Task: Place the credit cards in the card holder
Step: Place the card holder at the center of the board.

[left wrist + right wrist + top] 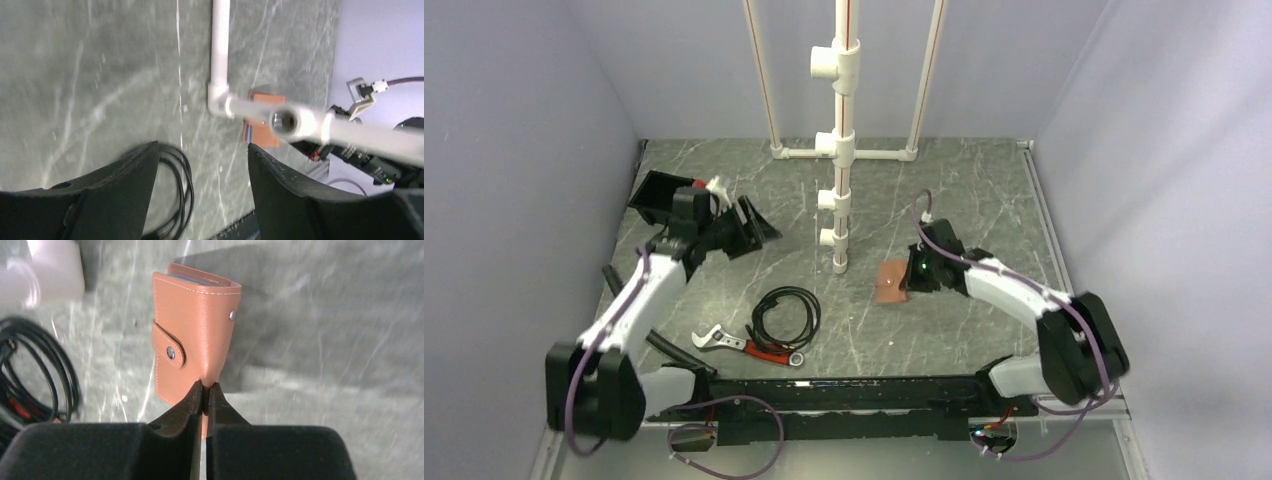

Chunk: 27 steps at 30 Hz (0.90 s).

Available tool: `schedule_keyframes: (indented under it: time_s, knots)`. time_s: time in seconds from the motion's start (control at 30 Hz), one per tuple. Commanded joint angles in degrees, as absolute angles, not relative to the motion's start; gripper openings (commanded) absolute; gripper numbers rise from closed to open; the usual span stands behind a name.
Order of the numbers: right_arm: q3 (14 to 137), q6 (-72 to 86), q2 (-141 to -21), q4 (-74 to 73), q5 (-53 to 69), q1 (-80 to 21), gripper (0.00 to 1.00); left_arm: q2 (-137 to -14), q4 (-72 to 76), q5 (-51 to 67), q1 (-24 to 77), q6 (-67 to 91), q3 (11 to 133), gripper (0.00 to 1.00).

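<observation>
The card holder [890, 281] is a brown leather-like wallet, folded shut, on the table right of centre. In the right wrist view the card holder [195, 335] shows a strap with a snap, and a thin bluish edge peeks out at its far end. My right gripper [907, 275] is shut on the wallet's near edge, with the leather pinched between its fingers [205, 390]. My left gripper [734, 230] is open and empty at the back left; in its own view [202, 147] it faces the distant wallet [262, 135]. No loose credit cards are in view.
A black open-topped bin [656, 195] stands at the back left behind my left gripper. A white pipe stand [844, 150] rises mid-table, just left of the wallet. A coiled black cable [786, 315] and a red-handled wrench [769, 350] lie near the front.
</observation>
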<state>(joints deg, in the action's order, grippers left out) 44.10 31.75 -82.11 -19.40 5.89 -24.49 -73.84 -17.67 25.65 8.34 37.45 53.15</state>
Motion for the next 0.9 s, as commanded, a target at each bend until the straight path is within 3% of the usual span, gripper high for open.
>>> schedule_keyframes:
  time_s: [0.0, 0.07, 0.2, 0.4, 0.63, 0.87]
  knots:
    - [33.7, 37.5, -71.1, -16.9, 7.6, -29.1, 0.00, -60.3, -21.7, 27.1, 13.7, 41.6, 41.7, 0.71]
    - [29.6, 39.2, -69.0, -13.3, 12.9, -31.9, 0.00, -55.5, -19.2, 25.1, 21.7, 46.3, 36.6, 0.71]
    - [25.0, 41.0, -66.4, -7.1, 16.3, -36.3, 0.20, -48.6, -8.4, 5.7, 44.5, 57.9, 26.8, 0.71]
    - [23.4, 40.0, -65.4, -6.9, 13.0, -36.3, 0.42, -62.5, -3.8, -21.8, 71.0, 57.8, 31.3, 0.67]
    - [21.6, 41.2, -65.0, -2.6, 13.5, -34.8, 0.56, -81.5, -2.5, -20.3, 72.3, 55.9, 42.9, 0.38]
    - [18.1, 40.9, -65.8, 3.4, 22.9, -28.5, 0.58, -88.7, -1.5, -13.6, 67.0, 55.6, 46.4, 0.18]
